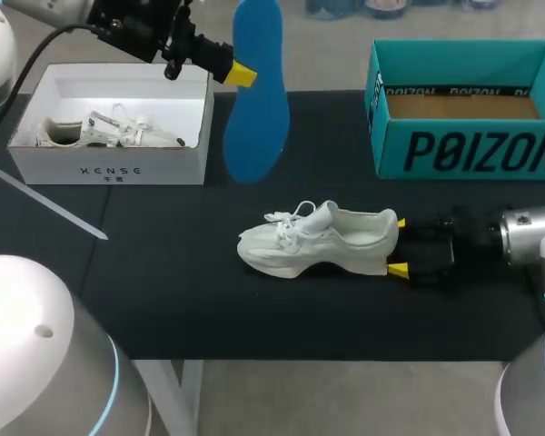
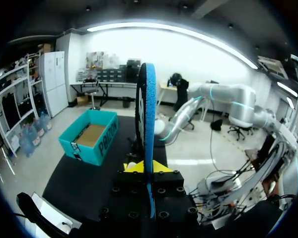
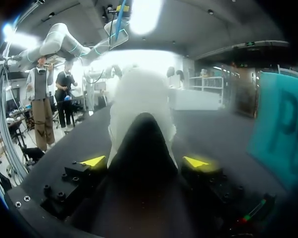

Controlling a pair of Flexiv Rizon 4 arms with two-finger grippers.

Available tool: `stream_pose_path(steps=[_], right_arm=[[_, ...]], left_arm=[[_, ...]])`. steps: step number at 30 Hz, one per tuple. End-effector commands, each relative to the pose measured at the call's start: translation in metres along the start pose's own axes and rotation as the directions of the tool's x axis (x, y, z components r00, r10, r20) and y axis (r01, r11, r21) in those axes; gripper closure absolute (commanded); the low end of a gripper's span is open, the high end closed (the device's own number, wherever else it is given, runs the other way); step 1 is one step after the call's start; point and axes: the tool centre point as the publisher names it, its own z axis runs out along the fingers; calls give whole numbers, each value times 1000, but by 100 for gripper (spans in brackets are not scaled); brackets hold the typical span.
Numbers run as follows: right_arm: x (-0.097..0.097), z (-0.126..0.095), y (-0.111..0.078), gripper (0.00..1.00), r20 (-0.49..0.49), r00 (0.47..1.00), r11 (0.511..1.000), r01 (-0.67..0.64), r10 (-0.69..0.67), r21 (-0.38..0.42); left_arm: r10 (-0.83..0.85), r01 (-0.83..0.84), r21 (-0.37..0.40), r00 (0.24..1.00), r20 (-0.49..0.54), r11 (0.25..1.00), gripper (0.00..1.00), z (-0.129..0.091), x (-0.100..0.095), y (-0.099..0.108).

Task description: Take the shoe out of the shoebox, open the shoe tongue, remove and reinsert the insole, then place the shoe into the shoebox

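- Shoe (image 1: 318,241): white, upright on its sole mid-way across the black table (image 1: 163,272), toe toward my left, heel toward my right, laces loose, opening facing up.
- Right gripper (image 1: 398,246): low at table level right behind the heel. Jaws are set wide, one yellow tip on each side of the heel, so it is not clamped on the shoe. The right wrist view agrees: the dark heel sits in the gap between the two tips.
- Insole (image 1: 256,100): blue, out of the shoe and in the air, hanging upright with its broad end lowest. It sits beyond the shoe's toe end, just beside the white box.
- Left gripper (image 1: 239,74): coming in from the far left, raised above the table. Jaws are nearly closed, pinching the thin insole between them. The left wrist view shows the insole edge-on, running straight out from between the tips.
- White box (image 1: 118,168): far left, open, with a second white shoe (image 1: 118,130) lying in it.
- Teal shoebox (image 1: 463,150): far right, open, cardboard floor visible, well apart from the shoe.
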Motion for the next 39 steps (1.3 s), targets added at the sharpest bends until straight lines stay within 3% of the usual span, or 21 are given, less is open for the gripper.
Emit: stream_pose_path(steps=[1, 7, 13, 22, 39], right_arm=[[7, -19, 9, 0, 15, 1000, 1000, 9, -9, 20], [6, -45, 26, 0, 12, 999, 990, 47, -49, 132], [4, -63, 45, 0, 35, 998, 947, 42, -56, 318], [5, -77, 74, 0, 27, 997, 805, 45, -76, 592], [7, -86, 105, 0, 18, 991, 560, 60, -132, 826]], left_arm=[[0, 0, -1, 1000, 2, 1000, 100, 0, 1, 0], [0, 0, -1, 1000, 2, 1000, 100, 0, 1, 0], [0, 0, -1, 1000, 2, 1000, 100, 0, 1, 0], [0, 0, -1, 1000, 2, 1000, 100, 0, 1, 0], [0, 0, -1, 1000, 2, 1000, 100, 0, 1, 0]])
